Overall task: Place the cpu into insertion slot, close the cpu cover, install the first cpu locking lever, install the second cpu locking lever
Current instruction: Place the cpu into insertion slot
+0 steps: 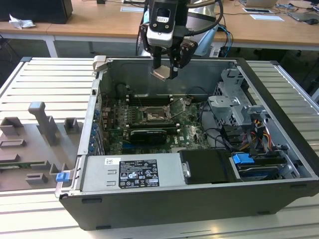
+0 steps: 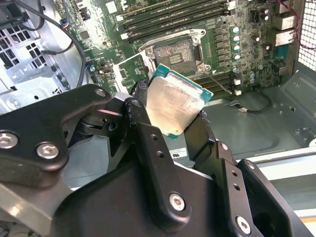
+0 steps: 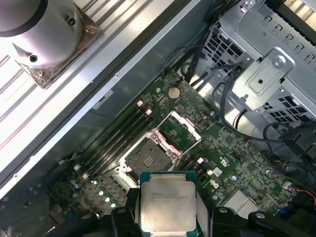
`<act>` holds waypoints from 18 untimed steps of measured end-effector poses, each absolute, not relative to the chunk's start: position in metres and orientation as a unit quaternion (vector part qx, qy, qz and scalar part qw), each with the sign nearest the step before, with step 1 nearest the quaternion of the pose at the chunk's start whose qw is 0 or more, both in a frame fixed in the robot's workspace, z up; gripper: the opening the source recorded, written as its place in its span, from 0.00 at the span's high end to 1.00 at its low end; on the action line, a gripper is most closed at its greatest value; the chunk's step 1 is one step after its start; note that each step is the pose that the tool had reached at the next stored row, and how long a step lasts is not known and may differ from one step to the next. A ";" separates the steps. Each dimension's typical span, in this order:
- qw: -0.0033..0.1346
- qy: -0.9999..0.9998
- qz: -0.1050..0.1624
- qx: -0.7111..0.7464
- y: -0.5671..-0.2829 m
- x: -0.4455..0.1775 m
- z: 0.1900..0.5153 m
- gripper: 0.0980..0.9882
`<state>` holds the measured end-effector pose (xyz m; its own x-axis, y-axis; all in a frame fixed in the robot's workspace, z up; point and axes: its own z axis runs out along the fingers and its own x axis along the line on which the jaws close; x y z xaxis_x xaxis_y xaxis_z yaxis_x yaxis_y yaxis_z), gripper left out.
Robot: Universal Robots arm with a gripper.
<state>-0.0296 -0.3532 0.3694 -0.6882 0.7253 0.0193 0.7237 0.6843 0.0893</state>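
- Far on the exterior view's left, a grey fixture tray [image 1: 35, 144] with upright blocks lies on the slatted table [image 1: 50, 79], just beside the open computer case [image 1: 164, 209].
- A blue clip [image 1: 62, 177] sits at the case's near corner on that side.
- A labelled power supply box [image 1: 132, 172] runs along the near wall inside the case.
- At centre, the gripper [image 1: 165, 69] hangs over the case near its back wall, well above the green motherboard [image 1: 194, 132].
- The grip is fairly wide, with the fingers clamped on the cpu [image 1: 162, 74].
- The cpu sits right between the fingertips and looks tilted in the exterior view.
- In the second wrist view the gripper [image 2: 170, 101] pinches the cpu [image 2: 173, 111] by two opposite edges, with a black finger [image 2: 148, 143] on each side. The silvery top faces the camera, with a green rim around it.
- In the first wrist view the gripper [image 3: 167, 197] holds the cpu [image 3: 168, 205] the same way.
- The insertion slot [image 1: 152, 114] lies on the board below the gripper, well apart from the cpu. In both wrist views the slot [image 2: 177, 54] [image 3: 148, 159] is uncovered and its dark contact field is exposed.
- The cpu cover [image 1: 178, 105] is flipped up on the slot's side toward the exterior view's right. In both wrist views the cover [image 2: 129, 71] [image 3: 180, 129] is just beside the slot, not over it.
- Long memory slots [image 1: 149, 97] run behind the slot, and a black card [image 1: 148, 134] lies in front of it.
- On the exterior view's right are a metal drive cage [image 1: 234, 99], a cable bundle [image 1: 259, 129] and a blue tab [image 1: 242, 159].
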 end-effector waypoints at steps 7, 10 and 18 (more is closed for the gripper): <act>0.010 0.908 0.045 0.416 -0.353 -0.030 0.368 0.50; 0.011 0.902 0.044 0.430 -0.353 -0.030 0.367 0.50; 0.012 0.883 0.044 0.468 -0.353 -0.030 0.365 0.50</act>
